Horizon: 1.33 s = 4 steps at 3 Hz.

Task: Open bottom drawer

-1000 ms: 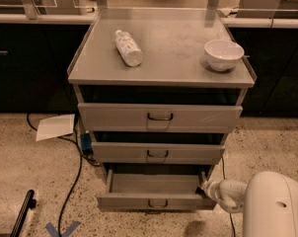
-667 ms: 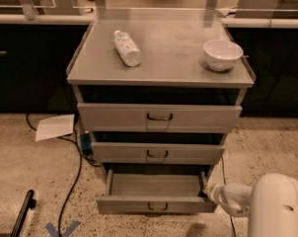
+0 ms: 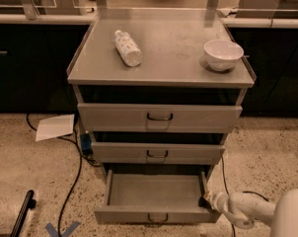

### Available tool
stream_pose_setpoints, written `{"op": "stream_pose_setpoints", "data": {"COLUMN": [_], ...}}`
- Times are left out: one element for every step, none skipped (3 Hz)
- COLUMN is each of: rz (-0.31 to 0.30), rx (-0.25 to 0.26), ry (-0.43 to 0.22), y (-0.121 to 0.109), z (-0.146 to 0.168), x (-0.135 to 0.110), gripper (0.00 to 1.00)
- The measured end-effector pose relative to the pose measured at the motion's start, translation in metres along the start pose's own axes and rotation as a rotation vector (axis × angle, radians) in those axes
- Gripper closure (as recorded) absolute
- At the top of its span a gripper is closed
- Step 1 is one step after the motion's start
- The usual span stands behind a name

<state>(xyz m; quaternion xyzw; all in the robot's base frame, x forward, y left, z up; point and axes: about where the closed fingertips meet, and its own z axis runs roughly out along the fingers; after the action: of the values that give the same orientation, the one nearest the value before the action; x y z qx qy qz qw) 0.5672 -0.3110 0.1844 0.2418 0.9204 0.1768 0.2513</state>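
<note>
The bottom drawer (image 3: pixel 156 215) is a grey metal tray with a small black loop handle (image 3: pixel 157 218) at the centre of its front. It stands pulled out from the grey cabinet, and its empty inside (image 3: pixel 154 189) shows. My gripper (image 3: pixel 208 198) is at the end of a white arm coming in from the lower right. It sits at the drawer's right front corner, against the right side wall. The middle drawer (image 3: pixel 158 153) and the top drawer (image 3: pixel 159 117) above it are closed.
A white bottle (image 3: pixel 127 47) lies on the cabinet top, and a white bowl (image 3: pixel 223 54) stands at its right. A sheet of paper (image 3: pixel 55 127) and black cables (image 3: pixel 72 177) lie on the speckled floor at the left. Dark counters run behind.
The bottom drawer has come out further toward the camera. My gripper stayed at its right front corner and moved with it.
</note>
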Motion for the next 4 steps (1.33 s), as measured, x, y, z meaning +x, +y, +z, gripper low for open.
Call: {"op": "stream_pose_setpoints", "data": {"rz": [0.000, 0.006, -0.011, -0.001], "rx": [0.000, -0.013, -0.038, -0.053], "ry": [0.000, -0.014, -0.078, -0.082], "y": [0.000, 0.005, 0.014, 0.021], "z": [0.000, 0.001, -0.016, -0.016], "x": [0.000, -0.002, -0.010, -0.010], "gripper": [1.00, 1.00, 1.00, 0.81]}}
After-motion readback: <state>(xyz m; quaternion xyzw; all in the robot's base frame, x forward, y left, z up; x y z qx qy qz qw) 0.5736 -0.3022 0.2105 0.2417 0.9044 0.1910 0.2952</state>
